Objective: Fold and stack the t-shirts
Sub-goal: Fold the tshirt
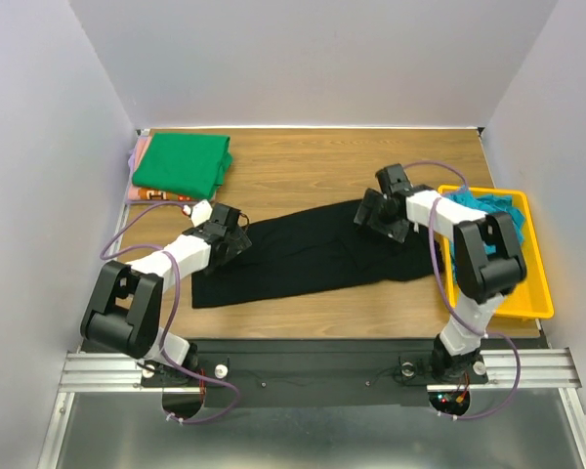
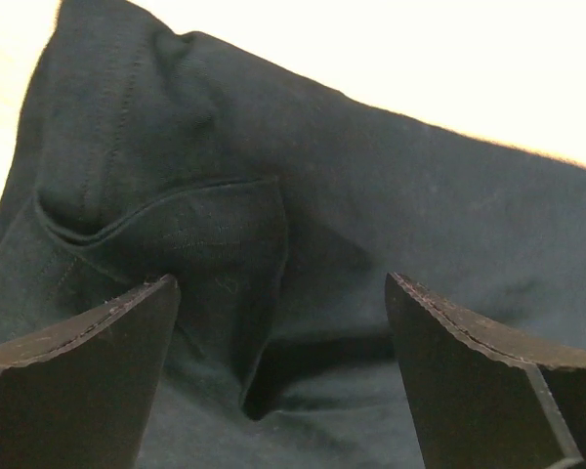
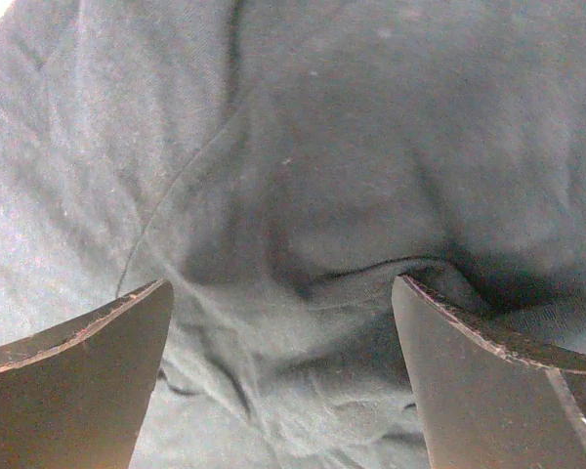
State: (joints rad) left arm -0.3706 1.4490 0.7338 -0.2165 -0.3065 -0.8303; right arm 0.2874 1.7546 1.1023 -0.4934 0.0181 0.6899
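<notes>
A soft black t-shirt (image 1: 313,259) lies stretched out in a long band across the middle of the brown wooden table (image 1: 303,166). The left arm bends at its elbow and slopes forward and to the right, so the left gripper (image 1: 236,233) sits low over the shirt's left end. Its dark fingers (image 2: 98,362) are spread wide, with a seamed fold of cloth between them, not pinched. The right arm folds back over its base and reaches left to the shirt's right end. The right gripper (image 1: 371,210) is likewise parted over rumpled black cloth (nothing is clamped). A folded bright green t-shirt (image 1: 181,164) rests on an orange-pink t-shirt (image 1: 142,195) at the far left corner. A teal-blue t-shirt (image 1: 483,203) lies bunched in the yellow plastic tray (image 1: 532,283) on the right.
</notes>
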